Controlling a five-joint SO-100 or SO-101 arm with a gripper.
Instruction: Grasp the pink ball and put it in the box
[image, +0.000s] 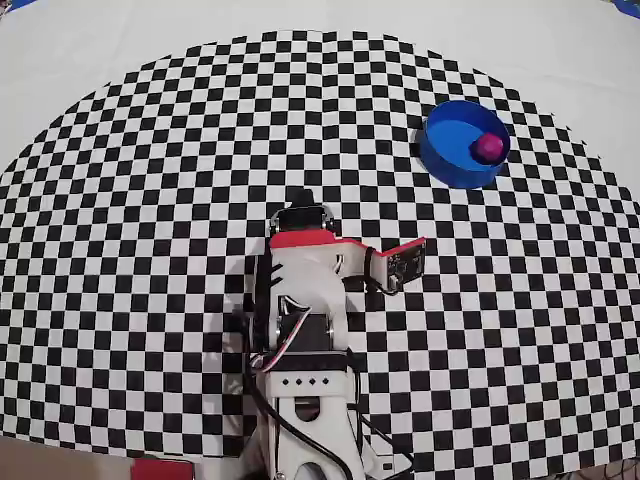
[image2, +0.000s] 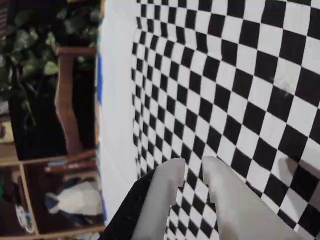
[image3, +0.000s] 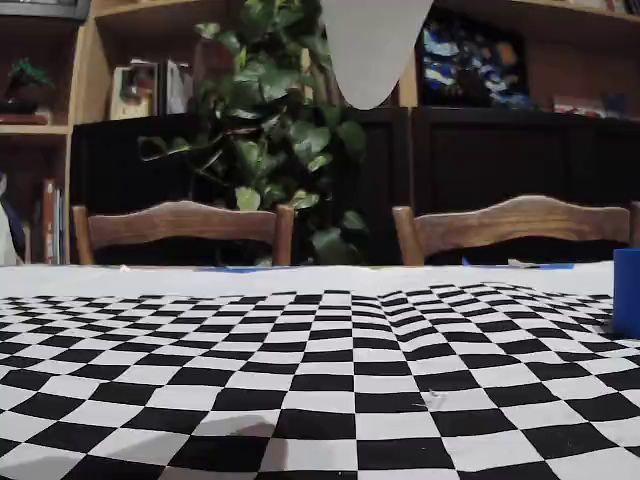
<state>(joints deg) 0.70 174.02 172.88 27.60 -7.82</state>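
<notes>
In the overhead view the pink ball (image: 487, 148) lies inside the round blue box (image: 448, 140), against its right wall, at the upper right of the checkered cloth. The arm (image: 300, 290) is folded back at the bottom centre, far from the box. My gripper (image2: 192, 167) shows in the wrist view as two white fingers (image2: 165, 200) with a narrow gap between them. Nothing is held; checkered cloth shows through the gap. In the fixed view only a blue edge of the box (image3: 628, 290) shows at the far right, and the ball is hidden there.
The checkered cloth (image: 150, 200) covers most of the table, with plain white cloth (image: 100, 50) beyond it. Wooden chairs (image3: 185, 225), a plant (image3: 280, 130) and shelves stand behind the table's far edge. A white rounded part (image3: 365, 45) hangs from the top of the fixed view.
</notes>
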